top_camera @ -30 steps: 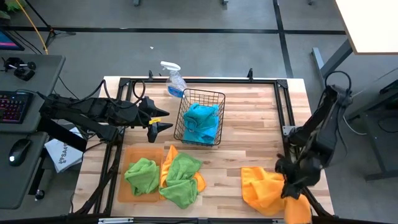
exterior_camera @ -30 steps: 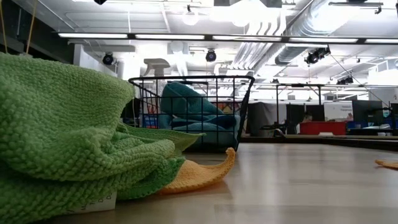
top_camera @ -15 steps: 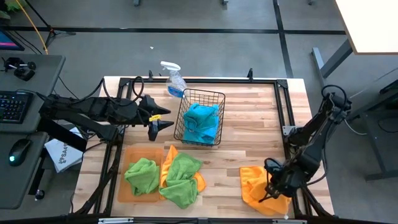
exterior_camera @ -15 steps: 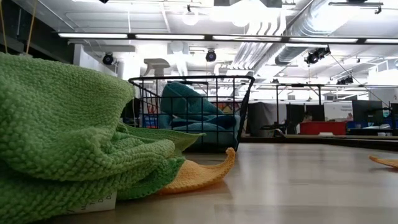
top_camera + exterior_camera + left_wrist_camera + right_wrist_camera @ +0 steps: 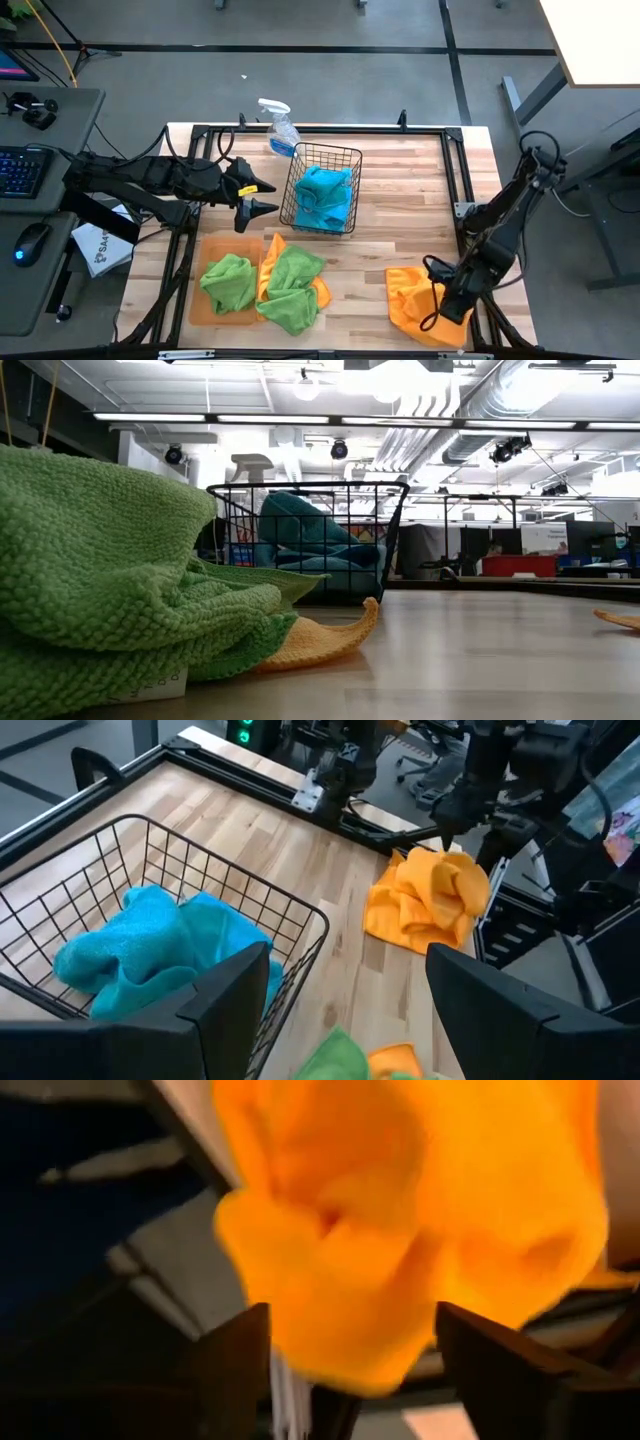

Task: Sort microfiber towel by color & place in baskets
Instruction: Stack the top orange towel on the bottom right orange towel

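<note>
Orange towel (image 5: pixel 418 303) lies bunched at the table's five o'clock corner. My right gripper (image 5: pixel 447 306) sits at it, fingers apart, nothing held. Left gripper (image 5: pixel 262 196) waits open, nine o'clock of the black basket (image 5: pixel 322 189). I judge regrasping next.

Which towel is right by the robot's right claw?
The orange towel bunched alone at the table's near right corner, beside the right gripper. The green ones lie far left and the blue one in the basket.
</note>
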